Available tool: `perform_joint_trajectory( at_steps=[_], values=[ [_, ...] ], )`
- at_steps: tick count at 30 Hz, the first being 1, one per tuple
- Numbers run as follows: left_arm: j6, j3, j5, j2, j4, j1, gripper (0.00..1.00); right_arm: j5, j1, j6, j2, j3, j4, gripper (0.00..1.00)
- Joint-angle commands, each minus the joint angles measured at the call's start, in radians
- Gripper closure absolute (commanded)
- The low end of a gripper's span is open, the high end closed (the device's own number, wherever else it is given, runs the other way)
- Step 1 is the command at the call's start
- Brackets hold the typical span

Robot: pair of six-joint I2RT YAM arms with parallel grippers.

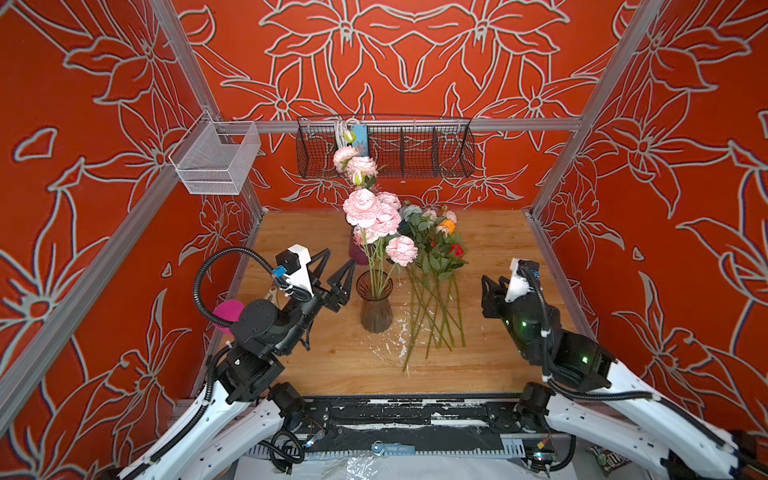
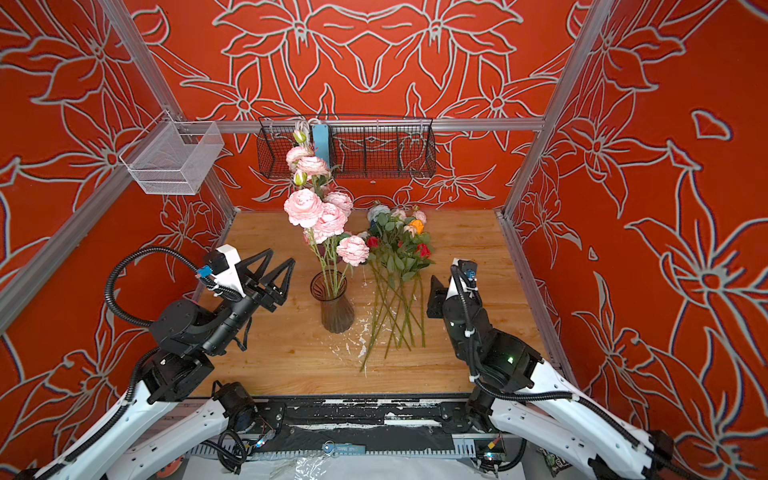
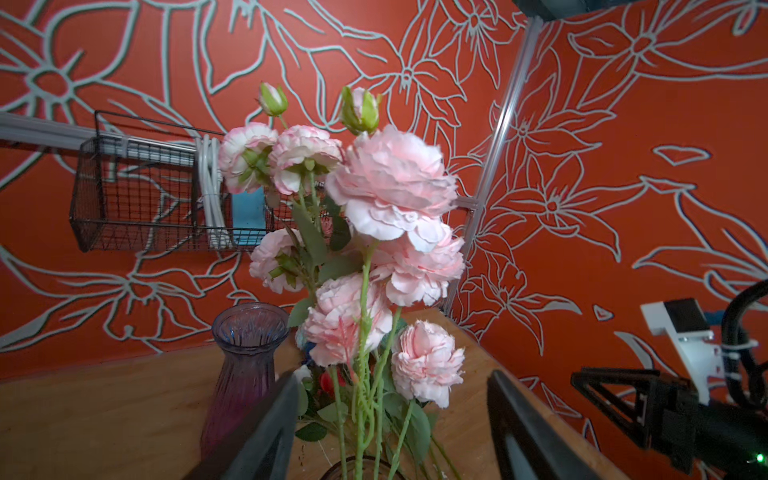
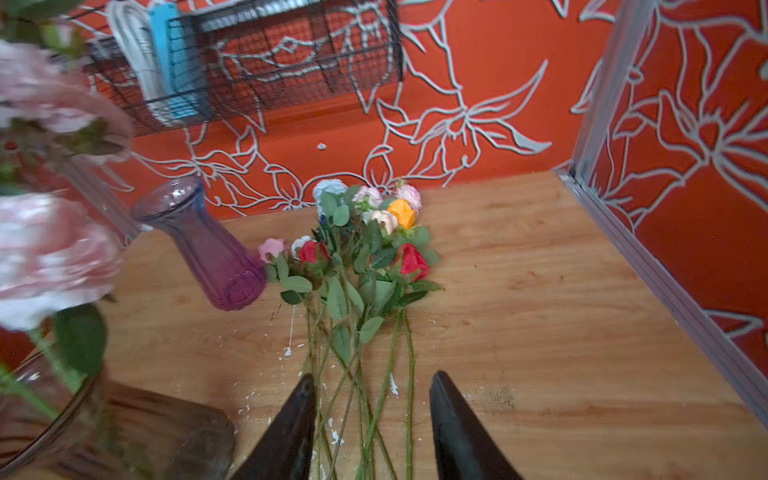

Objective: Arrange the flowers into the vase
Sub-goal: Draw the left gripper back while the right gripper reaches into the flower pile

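Left arm [image 1: 266, 324] reaches forward and inward, wrist near level; left gripper [image 1: 341, 257] has its jaws spread wide, holding nothing. Right arm [image 1: 536, 328] sits lower, wrist pitched downward; right gripper [image 4: 374, 376] has its jaws partly parted, holding nothing. Grippers stand well apart.

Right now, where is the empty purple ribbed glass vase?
In a top view the purple ribbed glass vase stands behind the smoky glass vase of pink peonies, left of the blooms of the loose roses.
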Motion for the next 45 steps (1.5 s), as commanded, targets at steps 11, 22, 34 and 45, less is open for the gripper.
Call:
perform_joint_trajectory(
  at_steps=[11,22,34,45],
  values=[
    [-0.517,0.019,-0.396,0.117,-0.226,0.059,0.18,-0.626,-0.286,0.166,0.564,0.034,0.158,0.64],
    [-0.511,0.006,-0.315,0.144,-0.198,0.076,0.18,-0.59,-0.286,0.203,0.686,0.066,0.116,0.57],
    [-0.488,-0.002,-0.267,0.153,-0.173,0.084,0.18,-0.617,-0.277,0.22,0.724,0.041,0.139,0.76],
    [-0.456,0.007,-0.271,0.138,-0.175,0.098,0.18,-0.675,-0.27,0.195,0.823,0.134,0.139,0.72]
  ],
)
